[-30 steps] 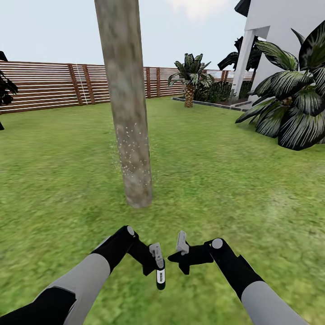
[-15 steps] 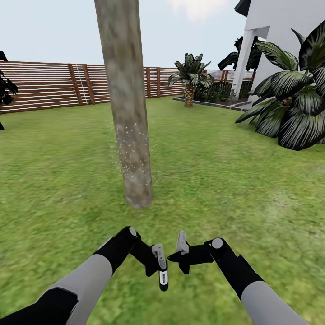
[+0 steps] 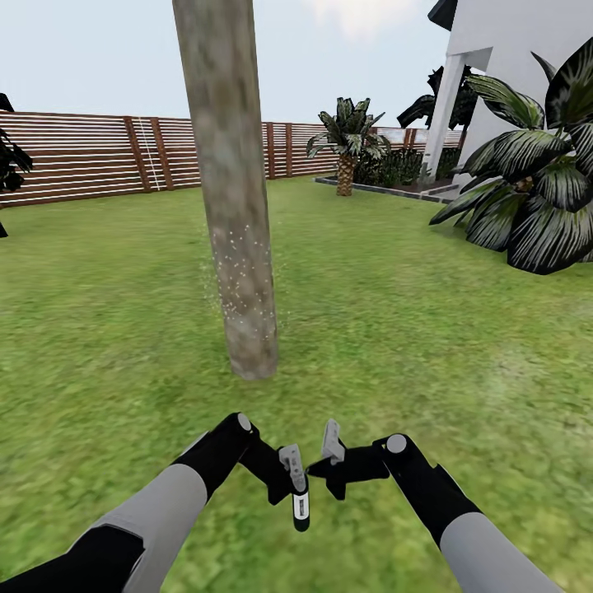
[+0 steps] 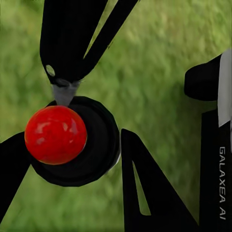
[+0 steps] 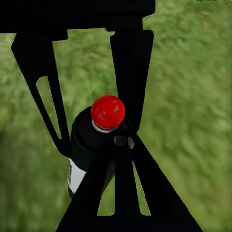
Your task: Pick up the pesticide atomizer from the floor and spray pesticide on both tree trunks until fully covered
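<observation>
Where legible, "GALAXEA AI" lettering (image 4: 222, 182).

One marking was legible to me: "GALAXEA AI" in pale letters, running lengthwise along the black body of my base, seen from my left wrist. The pesticide atomizer (image 5: 89, 150) carried a pale label, but its print was too blurred to read.

head high, wrists close, sharing pesticide atomizer (image 3: 301, 508)
</observation>
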### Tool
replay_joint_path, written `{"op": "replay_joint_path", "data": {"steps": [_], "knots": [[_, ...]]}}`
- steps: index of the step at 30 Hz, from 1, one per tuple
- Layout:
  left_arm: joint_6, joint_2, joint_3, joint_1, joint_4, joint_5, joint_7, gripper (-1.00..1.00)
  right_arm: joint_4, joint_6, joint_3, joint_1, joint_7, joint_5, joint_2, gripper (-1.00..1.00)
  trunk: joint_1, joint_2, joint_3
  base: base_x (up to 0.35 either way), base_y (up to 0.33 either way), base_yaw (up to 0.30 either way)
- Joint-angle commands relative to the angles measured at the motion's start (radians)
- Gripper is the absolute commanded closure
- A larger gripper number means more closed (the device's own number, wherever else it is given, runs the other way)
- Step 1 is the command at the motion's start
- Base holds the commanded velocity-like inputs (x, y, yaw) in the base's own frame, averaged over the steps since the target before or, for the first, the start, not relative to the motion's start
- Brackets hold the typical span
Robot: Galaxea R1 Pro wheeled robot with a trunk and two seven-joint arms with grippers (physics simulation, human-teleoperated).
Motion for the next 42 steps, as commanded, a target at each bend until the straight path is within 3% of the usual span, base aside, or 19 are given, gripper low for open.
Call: {"op": "replay_joint_path", "data": {"steps": [1, 5, 9, 18, 19, 22, 25, 27, 29, 31, 33, 34, 35, 36, 38, 39, 42], "knots": [[0.0, 0.0, 0.0, 0.0, 0.0, 0.0, 0.0, 1.0, -0.006, 0.0, 0.0, 0.0, 0.0, 0.0, 0.0, 1.0, 0.0, 0.0, 0.0, 0.0, 0.0, 0.0], [0.0, 0.001, -0.002, -0.001, 0.001, -0.003, 0.001, 1.0, -0.015, 0.0, 0.0, 0.0, 0.0, 0.0, 0.0, 1.0, 0.0, 0.0, 0.0, 0.0, 0.0, 0.0], [0.003, 0.019, -0.005, -0.005, 0.003, -0.011, 0.001, 1.0, -0.015, 0.0, 0.0, 0.0, 0.0, 0.0, 0.0, 1.0, 0.0, 0.0, 0.0, 0.0, 0.0, 0.0], [0.015, 0.232, 0.003, -0.042, 0.002, -0.007, 0.021, 1.0, -0.015, -0.001, 0.0, 0.0, 0.0, 0.0, -0.001, 1.0, 0.0, 0.0, 0.0, 0.0, 0.0, 0.0], [0.013, 0.251, 0.008, -0.039, 0.002, -0.005, 0.039, 1.0, -0.014, -0.001, 0.0, 0.0, 0.0, 0.0, -0.002, -1.0, 0.0, 0.0, 0.0, 0.0, 0.0, 0.0], [0.004, 0.295, 0.044, -0.029, 0.003, -0.002, 0.059, 1.0, -0.012, -0.001, 0.0, 0.0, 0.0, -0.001, -0.004, -1.0, 0.0, 0.0, 0.0, 0.0, 0.0, 0.0], [0.002, 0.307, 0.063, -0.024, 0.003, 0.001, 0.073, 1.0, -0.009, -0.002, 0.0, 0.001, -0.004, 0.0, -0.004, -1.0, 0.0, 0.0, 0.0, 0.0, 0.0, 0.0], [0.001, 0.309, 0.103, -0.023, 0.004, 0.018, 0.112, 1.0, -0.003, -0.003, -0.001, 0.002, -0.014, 0.001, -0.004, -1.0, 0.0, 0.0, 0.0, 0.0, 0.0, 0.0], [0.001, 0.308, 0.194, -0.021, 0.016, 0.049, 0.212, 1.0, 0.037, -0.007, -0.004, 0.006, -0.097, -0.003, -0.008, -1.0, 0.0, 0.0, 0.0, 0.0, 0.0, 0.0], [0.001, 0.304, 0.242, -0.003, 0.019, 0.064, 0.282, 1.0, 0.116, -0.013, -0.007, 0.008, -0.243, -0.007, -0.008, -1.0, 0.0, 0.0, 0.0, 0.0, 0.0, 0.0], [0.0, 0.298, 0.289, 0.032, 0.019, 0.107, 0.388, 1.0, 0.233, -0.089, -0.009, 0.011, -0.498, -0.037, -0.006, -1.0, 0.0, 0.0, 0.0, 0.0, 0.0, 0.0], [-0.004, 0.296, 0.303, 0.044, 0.02, 0.133, 0.425, 1.0, 0.27, -0.133, -0.009, 0.018, -0.577, -0.06, -0.006, -1.0, 0.0, 0.0, 0.0, 0.0, 0.0, 0.0], [-0.031, 0.295, 0.317, 0.07, 0.02, 0.187, 0.486, 1.0, 0.331, -0.22, -0.009, 0.042, -0.7, -0.115, -0.006, -1.0, 0.0, 0.0, 0.0, 0.0, 0.0, 0.0], [-0.066, 0.294, 0.323, 0.091, 0.021, 0.226, 0.533, 1.0, 0.372, -0.28, -0.009, 0.059, -0.778, -0.159, -0.007, -1.0, 0.0, 0.0, 0.0, 0.0, 0.0, 0.0], [-0.171, 0.291, 0.33, 0.164, 0.032, 0.335, 0.696, 1.0, 0.485, -0.445, -0.009, 0.099, -0.973, -0.28, -0.014, -1.0, 0.0, 0.0, 0.0, 0.0, 0.0, 0.0], [-0.2, 0.286, 0.33, 0.192, 0.042, 0.358, 0.752, 1.0, 0.522, -0.497, -0.009, 0.11, -1.021, -0.312, -0.015, -1.0, 0.0, 0.0, 0.0, 0.0, 0.0, 0.0], [-0.348, 0.249, 0.333, 0.302, 0.084, 0.402, 1.007, 1.0, 0.656, -0.805, -0.009, 0.191, -1.168, -0.437, -0.017, -1.0, 0.0, 0.0, 0.0, 0.0, 0.0, 0.0]]}}
